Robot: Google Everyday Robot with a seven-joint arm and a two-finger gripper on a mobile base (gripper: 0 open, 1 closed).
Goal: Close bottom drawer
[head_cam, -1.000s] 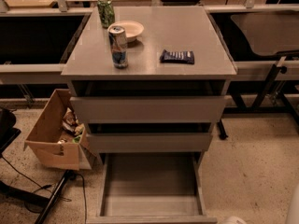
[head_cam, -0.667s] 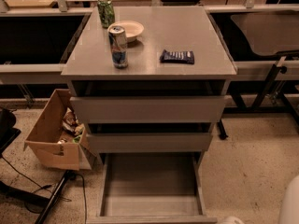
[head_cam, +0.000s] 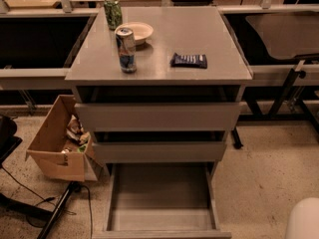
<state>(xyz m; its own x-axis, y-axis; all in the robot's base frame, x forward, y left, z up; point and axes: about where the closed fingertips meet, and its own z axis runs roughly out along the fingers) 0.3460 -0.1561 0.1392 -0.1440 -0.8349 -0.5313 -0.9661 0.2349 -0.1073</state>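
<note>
The grey cabinet (head_cam: 159,68) stands in the middle of the camera view with three drawers. The bottom drawer (head_cam: 160,222) is pulled far out toward me. Its shallow grey tray is empty and its front runs along the bottom edge of the view. The middle drawer (head_cam: 159,152) and the top drawer (head_cam: 158,116) are each pulled out a little. A white rounded part of my arm (head_cam: 304,220) shows in the bottom right corner, to the right of the open drawer. My gripper itself is out of view.
On the cabinet top stand a blue-and-silver can (head_cam: 126,50), a green can (head_cam: 113,12), a small white bowl (head_cam: 135,32) and a dark snack packet (head_cam: 189,60). An open cardboard box (head_cam: 56,142) sits on the floor at the left. Table legs stand at the right.
The white part of my arm has moved left in the bottom right corner and grown larger. The drawers and the objects on top have not moved.
</note>
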